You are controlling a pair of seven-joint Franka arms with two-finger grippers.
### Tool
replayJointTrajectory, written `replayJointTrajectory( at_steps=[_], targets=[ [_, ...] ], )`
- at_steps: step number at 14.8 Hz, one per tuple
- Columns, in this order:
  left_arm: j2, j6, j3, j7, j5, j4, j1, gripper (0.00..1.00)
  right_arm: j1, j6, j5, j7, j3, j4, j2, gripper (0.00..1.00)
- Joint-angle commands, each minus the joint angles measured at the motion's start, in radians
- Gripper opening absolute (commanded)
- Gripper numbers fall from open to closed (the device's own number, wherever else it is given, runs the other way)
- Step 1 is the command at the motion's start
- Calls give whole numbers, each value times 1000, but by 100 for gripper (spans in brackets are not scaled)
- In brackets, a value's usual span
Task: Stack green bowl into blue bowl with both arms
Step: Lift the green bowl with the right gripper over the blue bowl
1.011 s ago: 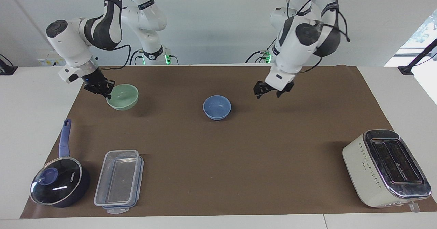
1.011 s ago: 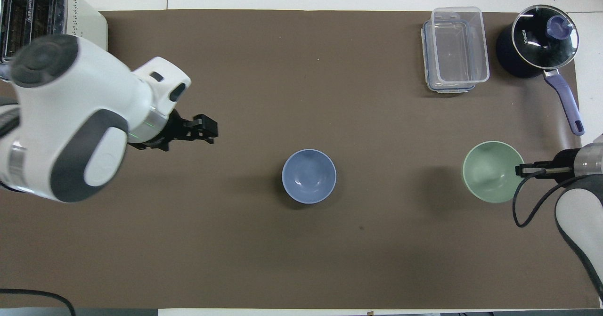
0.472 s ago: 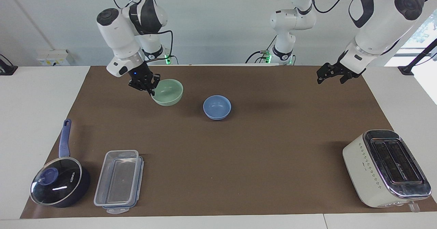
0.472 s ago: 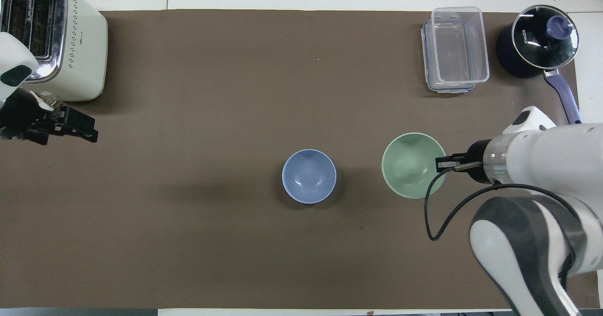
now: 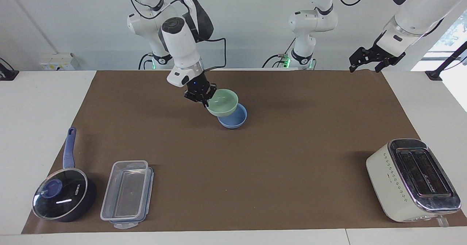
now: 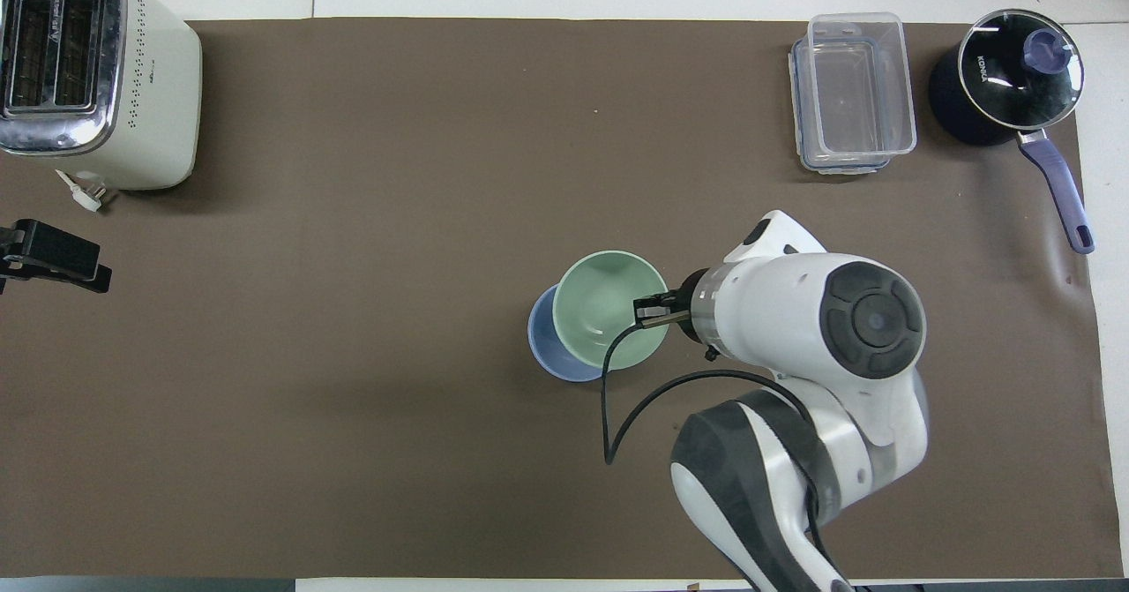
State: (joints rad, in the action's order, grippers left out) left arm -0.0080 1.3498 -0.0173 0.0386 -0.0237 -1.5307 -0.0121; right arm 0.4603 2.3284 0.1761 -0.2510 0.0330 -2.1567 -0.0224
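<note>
My right gripper is shut on the rim of the pale green bowl and holds it in the air, tilted, partly over the pale blue bowl. The blue bowl stands on the brown mat at the table's middle. In the overhead view the green bowl covers most of the blue bowl, with the right gripper at its rim. My left gripper is open and empty, raised over the left arm's end of the table; it shows at the edge of the overhead view.
A white toaster stands at the left arm's end, farther from the robots. A clear lidded container and a dark blue lidded saucepan stand at the right arm's end, farther from the robots.
My right gripper carried the green bowl from the right arm's end toward the middle, now over the blue bowl. My left gripper drew back and up toward its own end.
</note>
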Motion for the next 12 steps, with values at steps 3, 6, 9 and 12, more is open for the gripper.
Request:
replayJointTrajectory(
  at_steps=[3, 6, 9, 12],
  targets=[
    [-30, 103, -23, 11, 13, -71, 24, 100, 64, 52, 6, -5, -7, 5, 67, 0],
    [5, 54, -21, 9, 7, -20, 12, 100, 64, 65, 2, 15, -7, -38, 53, 0],
    [-12, 46, -23, 9, 7, -31, 9, 100, 64, 80, 0, 53, -7, -64, 44, 0],
    [-4, 78, -21, 9, 7, -49, 1, 100, 64, 115, 0, 61, -7, -86, 42, 0]
  ],
)
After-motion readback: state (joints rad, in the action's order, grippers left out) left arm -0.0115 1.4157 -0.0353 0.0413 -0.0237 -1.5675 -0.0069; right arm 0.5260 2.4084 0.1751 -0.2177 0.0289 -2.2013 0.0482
